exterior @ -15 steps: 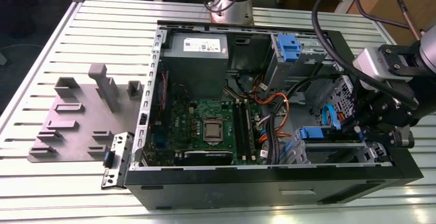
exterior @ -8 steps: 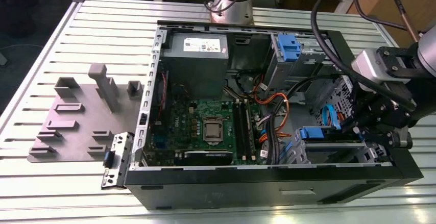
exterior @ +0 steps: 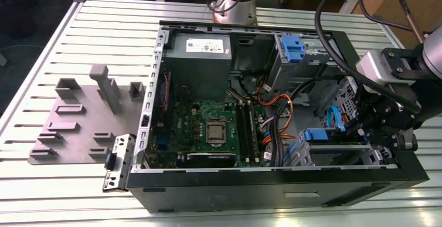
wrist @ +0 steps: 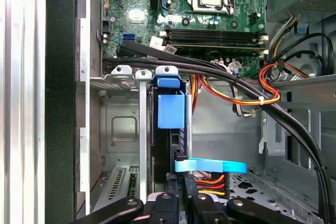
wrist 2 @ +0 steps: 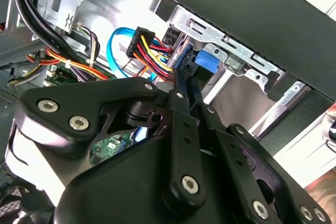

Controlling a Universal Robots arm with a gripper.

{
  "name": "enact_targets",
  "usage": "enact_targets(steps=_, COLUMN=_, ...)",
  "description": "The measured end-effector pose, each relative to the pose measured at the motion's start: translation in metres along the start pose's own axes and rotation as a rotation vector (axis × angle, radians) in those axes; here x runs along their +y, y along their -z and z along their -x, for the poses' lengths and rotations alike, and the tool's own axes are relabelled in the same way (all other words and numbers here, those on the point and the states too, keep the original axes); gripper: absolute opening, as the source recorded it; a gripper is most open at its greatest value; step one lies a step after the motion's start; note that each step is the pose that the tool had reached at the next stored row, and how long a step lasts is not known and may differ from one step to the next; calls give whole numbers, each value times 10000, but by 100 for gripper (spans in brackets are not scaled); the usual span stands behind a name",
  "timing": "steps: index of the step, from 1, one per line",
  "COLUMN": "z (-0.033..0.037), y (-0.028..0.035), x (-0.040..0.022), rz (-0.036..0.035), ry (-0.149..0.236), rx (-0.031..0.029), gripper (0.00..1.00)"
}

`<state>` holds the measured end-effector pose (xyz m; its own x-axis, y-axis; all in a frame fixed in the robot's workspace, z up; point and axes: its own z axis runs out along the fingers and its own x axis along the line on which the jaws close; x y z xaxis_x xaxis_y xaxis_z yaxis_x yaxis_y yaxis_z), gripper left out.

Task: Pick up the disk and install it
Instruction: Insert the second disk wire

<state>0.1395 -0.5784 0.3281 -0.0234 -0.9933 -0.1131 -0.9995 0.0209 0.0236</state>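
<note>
In the first wrist view the disk [wrist: 169,109] stands edge-on in its metal bay [wrist: 119,129], its label face hidden. The gripper [wrist: 181,195] is cut off by the picture's edge, and its fingertips possibly reach the disk's end.

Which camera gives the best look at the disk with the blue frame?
The first wrist view: the disk stands edge-on in its metal bay, blue tab facing the camera. The exterior view shows just its blue tab beside the end effector. The second wrist view shows a blue sliver.
</note>
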Motion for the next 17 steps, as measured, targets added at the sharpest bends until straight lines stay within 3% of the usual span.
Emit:
enact_targets(steps=11, z=-1, y=-9, x=0, rz=0, ry=0, rx=-4, gripper=18)
enact_targets(steps=14, z=-1, y=-8, x=0, rz=0, ry=0, rx=0, gripper=30)
enact_targets(steps=17, z=-1, y=-8, x=0, rz=0, ry=0, rx=2, gripper=30)
